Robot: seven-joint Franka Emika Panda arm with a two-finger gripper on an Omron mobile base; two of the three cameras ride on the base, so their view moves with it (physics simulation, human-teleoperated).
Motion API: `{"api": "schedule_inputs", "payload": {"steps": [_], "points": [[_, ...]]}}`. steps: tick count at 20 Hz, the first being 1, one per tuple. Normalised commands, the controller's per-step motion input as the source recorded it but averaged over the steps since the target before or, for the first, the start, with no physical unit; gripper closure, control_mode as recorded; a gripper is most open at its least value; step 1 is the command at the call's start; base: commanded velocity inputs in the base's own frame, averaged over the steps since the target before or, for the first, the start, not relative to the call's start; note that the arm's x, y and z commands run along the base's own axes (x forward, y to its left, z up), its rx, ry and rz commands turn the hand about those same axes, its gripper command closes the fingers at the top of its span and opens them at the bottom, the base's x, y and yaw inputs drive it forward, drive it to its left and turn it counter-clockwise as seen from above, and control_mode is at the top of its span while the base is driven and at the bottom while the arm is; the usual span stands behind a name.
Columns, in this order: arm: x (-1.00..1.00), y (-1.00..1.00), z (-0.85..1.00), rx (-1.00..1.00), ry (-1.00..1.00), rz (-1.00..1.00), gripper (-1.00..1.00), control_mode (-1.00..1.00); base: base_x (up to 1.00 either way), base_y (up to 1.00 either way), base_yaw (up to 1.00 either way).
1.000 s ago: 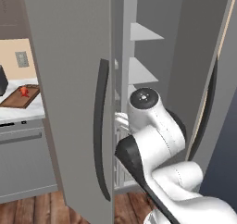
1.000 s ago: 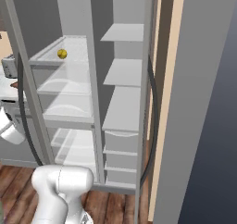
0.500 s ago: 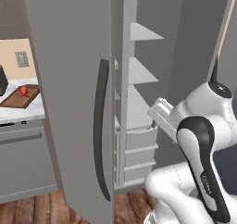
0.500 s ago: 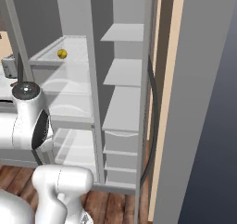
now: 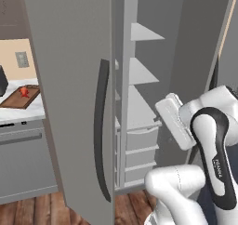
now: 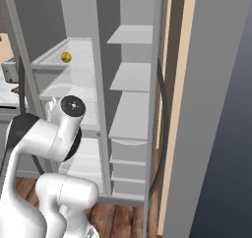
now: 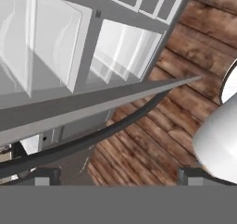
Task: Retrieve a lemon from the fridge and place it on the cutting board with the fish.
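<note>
- My claw (image 7: 118, 174) shows as two small dark finger tips at the bottom of the hand view, set wide apart with nothing between them, so it is released and empty.
- In the left base view the white block of my hand sits at the end of my arm (image 5: 211, 140), but its tips are turned away there and I cannot make them out.
- My arm is folded up: in the left base view the forearm rises at the right and the hand points left toward the open fridge (image 5: 74, 80); in the right base view my wrist joint (image 6: 73, 104) stands in front of the lower left shelves.
- The lemon (image 6: 66, 57) lies on an upper left shelf inside the fridge, well above my wrist and apart from my hand.
- The open grey door with its long dark handle (image 5: 100, 126) takes up the middle of the left base view and hides the left compartment from that side.
- The cutting board (image 5: 21, 97) lies on the bench (image 5: 32, 112) at the far left, partly cut off by the door edge, with the fish (image 5: 24, 92) on it.
- The hand view looks down on clear fridge drawers (image 7: 115, 52), a door edge, and the wooden floor (image 7: 152, 140).
</note>
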Motion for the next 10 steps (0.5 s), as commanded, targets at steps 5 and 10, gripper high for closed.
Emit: {"api": "schedule_inputs", "payload": {"steps": [5,10], "points": [[0.15,0.47,-0.01,0.02,0.00,0.00,-1.00,-1.00,0.00,0.00,0.00],[0.35,0.17,0.00,0.00,0.00,0.01,-1.00,-1.00,0.00,0.00,0.00]]}}
